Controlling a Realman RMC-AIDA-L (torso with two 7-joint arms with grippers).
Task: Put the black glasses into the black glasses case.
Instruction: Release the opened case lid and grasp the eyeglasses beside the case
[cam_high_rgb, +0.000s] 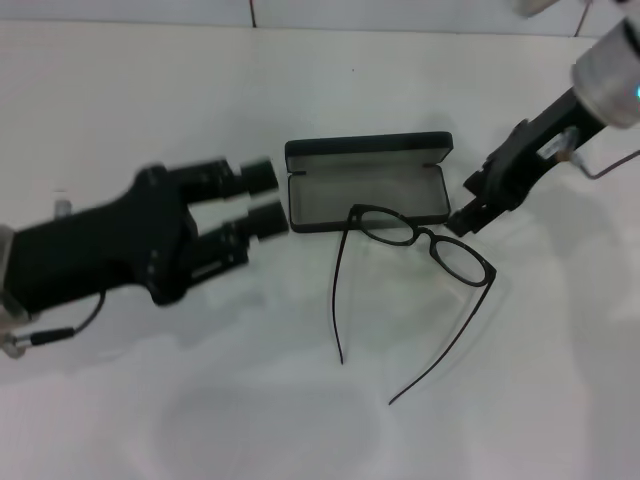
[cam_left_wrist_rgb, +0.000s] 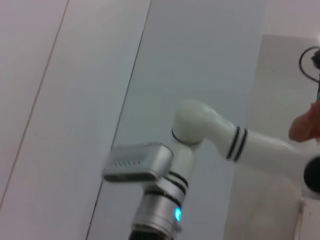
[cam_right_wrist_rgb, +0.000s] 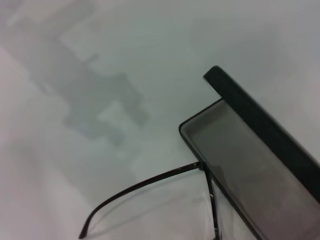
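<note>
The black glasses case (cam_high_rgb: 368, 192) lies open at the table's middle, grey lining up, lid standing at the back. The black glasses (cam_high_rgb: 420, 240) lie unfolded in front of it, one lens resting over the case's front edge, both temple arms stretching toward me. My right gripper (cam_high_rgb: 467, 205) hovers at the case's right end, just right of the glasses' bridge, fingers apart, holding nothing. My left gripper (cam_high_rgb: 265, 198) is open and empty at the case's left end. The right wrist view shows a corner of the case (cam_right_wrist_rgb: 250, 165) and one temple arm (cam_right_wrist_rgb: 140, 185).
The white table (cam_high_rgb: 150, 90) carries nothing else near the case. The left wrist view shows a wall, a white and silver arm (cam_left_wrist_rgb: 200, 135) and part of a person's hand.
</note>
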